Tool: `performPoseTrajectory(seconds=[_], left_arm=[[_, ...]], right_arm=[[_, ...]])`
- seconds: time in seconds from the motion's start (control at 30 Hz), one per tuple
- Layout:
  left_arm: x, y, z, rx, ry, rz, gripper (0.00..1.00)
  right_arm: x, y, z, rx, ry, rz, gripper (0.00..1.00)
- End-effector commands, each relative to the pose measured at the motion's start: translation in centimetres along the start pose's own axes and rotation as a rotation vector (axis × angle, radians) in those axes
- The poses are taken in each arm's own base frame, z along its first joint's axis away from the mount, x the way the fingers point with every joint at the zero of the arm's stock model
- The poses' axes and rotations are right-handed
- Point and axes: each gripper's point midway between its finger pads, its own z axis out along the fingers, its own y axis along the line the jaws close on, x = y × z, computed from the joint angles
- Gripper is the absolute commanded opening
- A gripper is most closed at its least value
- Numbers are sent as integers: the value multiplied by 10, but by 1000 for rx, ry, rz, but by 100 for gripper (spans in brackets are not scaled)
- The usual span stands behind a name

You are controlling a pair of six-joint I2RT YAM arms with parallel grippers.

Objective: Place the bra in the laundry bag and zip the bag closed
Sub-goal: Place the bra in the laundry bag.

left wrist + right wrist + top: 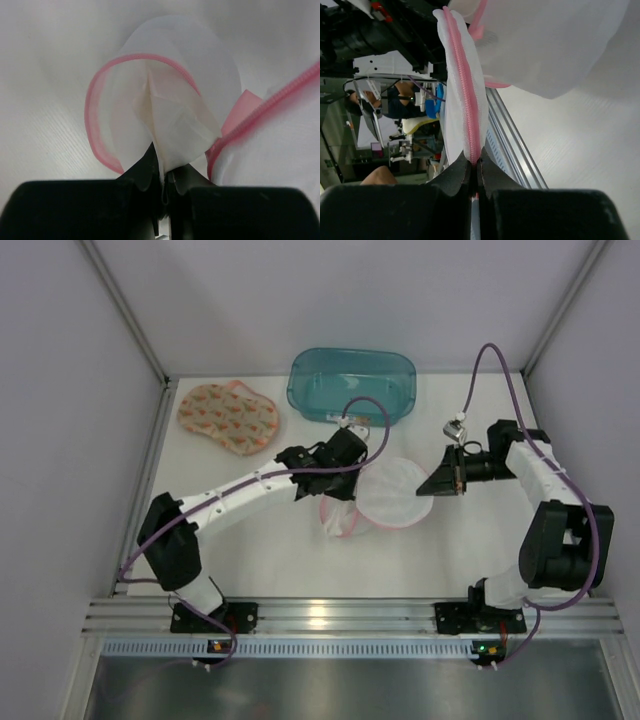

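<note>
White table (280,550), white-walled cell. The bra (228,418) lies left of the teal bin (352,383), unbagged. In front of the bin, the left gripper (163,172) has its jaws clenched on the mesh laundry bag (392,495) and the right gripper (475,167) on the bag's zipper edge (470,100). The bra is judged light and limp; pinch a cup rim.

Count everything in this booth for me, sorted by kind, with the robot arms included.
robot arms: 2 (left arm, right arm)
laundry bag, white mesh with pink zipper: 1
bra, orange patterned: 1
teal plastic bin: 1
Total: 5
</note>
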Motion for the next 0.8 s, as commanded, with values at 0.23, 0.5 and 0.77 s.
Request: performPoseTrajectory(seconds=[0.23, 0.5, 0.77], left_arm=[[22, 54, 97, -299, 168, -292, 0], [18, 96, 118, -413, 159, -423, 0], [-28, 80, 76, -282, 71, -302, 31]], right_arm=[[-1, 11, -3, -89, -30, 42, 0], [-5, -3, -12, -79, -85, 103, 0], [-6, -2, -12, -95, -83, 122, 0]])
